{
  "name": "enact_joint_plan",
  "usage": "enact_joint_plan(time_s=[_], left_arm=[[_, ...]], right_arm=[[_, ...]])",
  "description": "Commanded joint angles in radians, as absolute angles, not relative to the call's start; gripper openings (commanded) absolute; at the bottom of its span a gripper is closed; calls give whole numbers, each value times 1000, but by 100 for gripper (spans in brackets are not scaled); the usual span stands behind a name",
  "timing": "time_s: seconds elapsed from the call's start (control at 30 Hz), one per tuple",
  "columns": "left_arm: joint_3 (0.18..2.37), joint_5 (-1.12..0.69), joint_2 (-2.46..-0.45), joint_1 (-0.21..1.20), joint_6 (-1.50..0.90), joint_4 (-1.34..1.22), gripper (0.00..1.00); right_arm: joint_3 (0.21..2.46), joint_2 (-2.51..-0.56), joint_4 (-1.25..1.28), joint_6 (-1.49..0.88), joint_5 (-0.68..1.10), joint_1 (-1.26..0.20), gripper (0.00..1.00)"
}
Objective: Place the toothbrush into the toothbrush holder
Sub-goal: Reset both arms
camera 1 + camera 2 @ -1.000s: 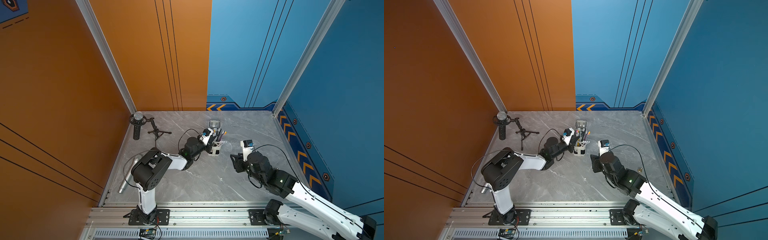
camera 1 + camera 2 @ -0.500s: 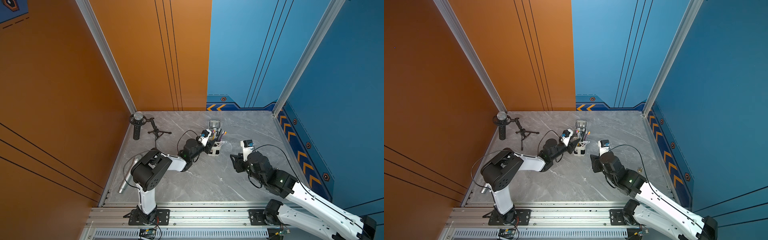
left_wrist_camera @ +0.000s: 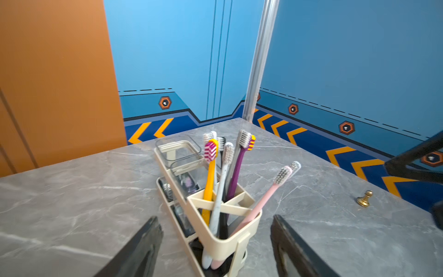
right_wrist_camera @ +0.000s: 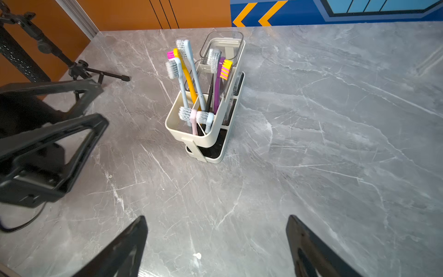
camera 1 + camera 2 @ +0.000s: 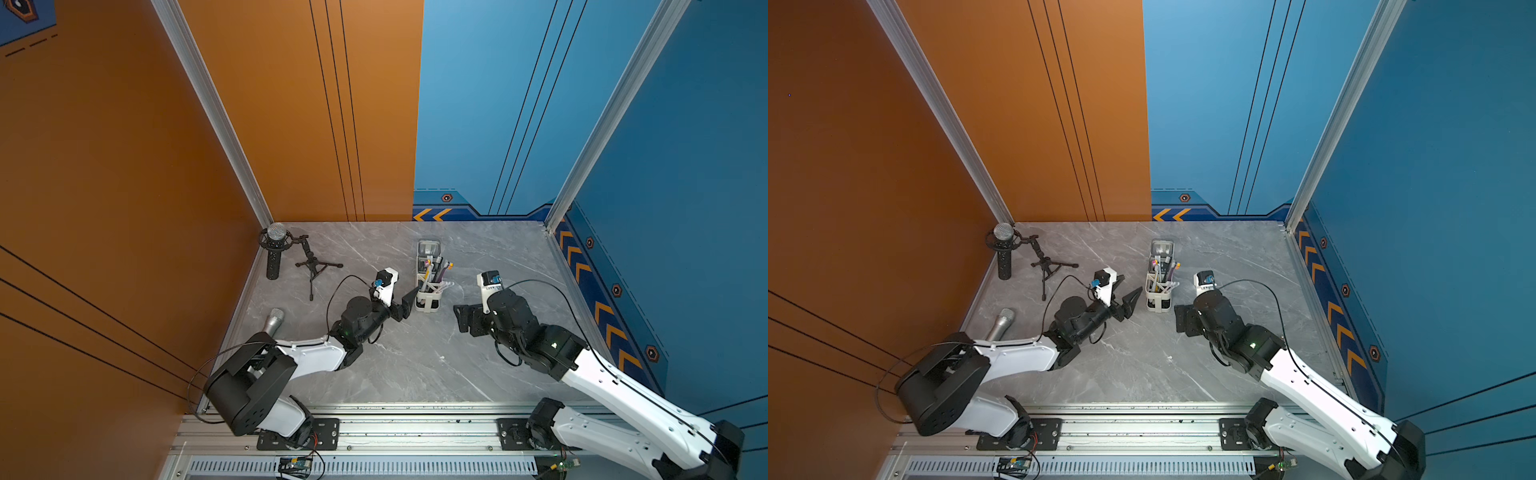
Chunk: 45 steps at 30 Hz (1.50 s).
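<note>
1. Pink toothbrush (image 3: pixel 263 199) leans in the toothbrush holder's (image 4: pixel 208 134) end compartment, propped against the rim.
2. Left end effector (image 5: pixel 1130 289) released, empty, just beside holder; placement judged complete.
3. Right end effector (image 4: pixel 217 217) released, empty, standing apart.

The cream-white toothbrush holder (image 3: pixel 239 230) stands upright on the table, midway across and nearer the far edge. Several toothbrushes (image 3: pixel 210 177) stand bristles-up in its near compartment. A pink toothbrush (image 3: pixel 266 197) leans outward.
</note>
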<state>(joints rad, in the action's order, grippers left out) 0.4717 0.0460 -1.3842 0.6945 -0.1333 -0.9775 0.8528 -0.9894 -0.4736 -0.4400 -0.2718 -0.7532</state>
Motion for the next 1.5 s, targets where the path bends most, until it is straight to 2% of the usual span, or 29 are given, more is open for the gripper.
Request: enact_joint_plan(time_s=[0.0, 0.1, 0.23, 0.4, 0.43, 0.6, 0.7, 0.77, 0.83, 0.97, 1.1, 1.17, 1.23, 1.3, 1.47], left_arm=[[414, 233, -1246, 710, -128, -767, 82], [382, 364, -1099, 697, -132, -597, 84], [377, 514, -960, 646, -112, -381, 85], [321, 502, -853, 533, -90, -318, 85], [309, 504, -842, 519, -83, -318, 90], [294, 518, -810, 431, -36, -321, 90], [290, 524, -856, 356, 9, -375, 91], [277, 492, -901, 309, 18, -415, 91], [236, 451, -967, 266, 39, -530, 91], [206, 377, -1156, 162, 30, -766, 93], [314, 368, -1334, 136, 59, -814, 93], [326, 319, -1421, 111, 36, -865, 94], [307, 291, -1586, 84, 24, -1104, 96], [326, 287, -1555, 94, 40, -1015, 97], [339, 303, -1565, 102, 40, -1008, 98]], right_arm=[[863, -1099, -513, -399, -402, -756, 93], [819, -1170, -383, -377, -532, -744, 92], [647, -1129, -5, -278, -620, -645, 97], [544, -1080, 134, -232, -613, -415, 100], [538, -1078, 134, -218, -608, -384, 100], [461, -1146, 299, -138, -560, -242, 100], [430, -1196, 392, -150, -594, -198, 100], [381, -1210, 517, -110, -548, -188, 100], [350, -1246, 631, -66, -533, -172, 100], [362, -1338, 706, -86, -532, -95, 100], [407, -1400, 700, -114, -439, -79, 100], [345, -1505, 936, -66, -328, -82, 100], [322, -1557, 1030, -18, -260, -94, 100], [322, -1528, 977, -33, -283, -95, 100], [308, -1545, 1036, -22, -315, -112, 100]])
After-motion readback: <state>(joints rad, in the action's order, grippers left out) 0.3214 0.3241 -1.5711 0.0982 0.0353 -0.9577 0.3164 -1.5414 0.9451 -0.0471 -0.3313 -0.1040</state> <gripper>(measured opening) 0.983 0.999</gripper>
